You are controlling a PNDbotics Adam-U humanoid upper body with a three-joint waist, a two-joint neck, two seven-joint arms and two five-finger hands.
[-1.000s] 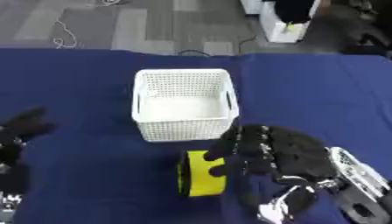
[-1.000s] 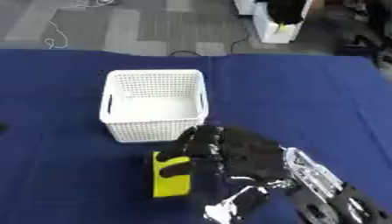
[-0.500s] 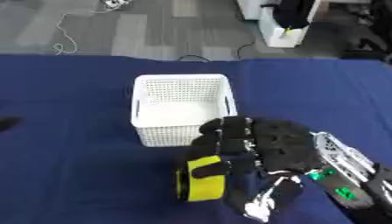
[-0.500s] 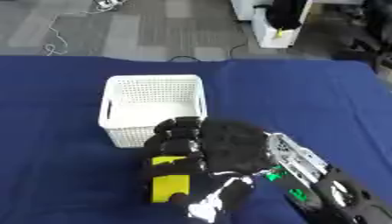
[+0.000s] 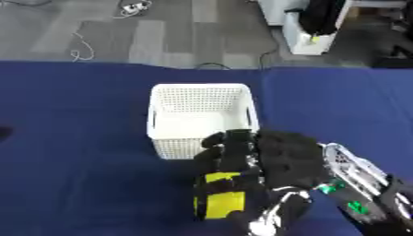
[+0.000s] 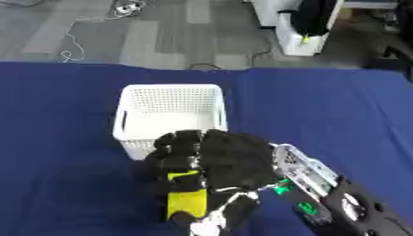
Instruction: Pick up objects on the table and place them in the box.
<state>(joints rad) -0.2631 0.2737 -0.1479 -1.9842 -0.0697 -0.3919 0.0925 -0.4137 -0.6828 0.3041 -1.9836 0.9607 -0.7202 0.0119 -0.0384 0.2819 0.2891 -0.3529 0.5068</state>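
Curling round the yellow object [image 5: 219,200], the right hand [image 5: 270,175] is gripping it, fingers on top, thumb underneath. Object is sitting just on the near side of the white basket [image 5: 202,119], long axis pointing toward it; basket is lying straight ahead.

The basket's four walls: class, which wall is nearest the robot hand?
The near wall of the white basket, facing the camera. The right robot hand, curled round the yellow object, sits just before it.
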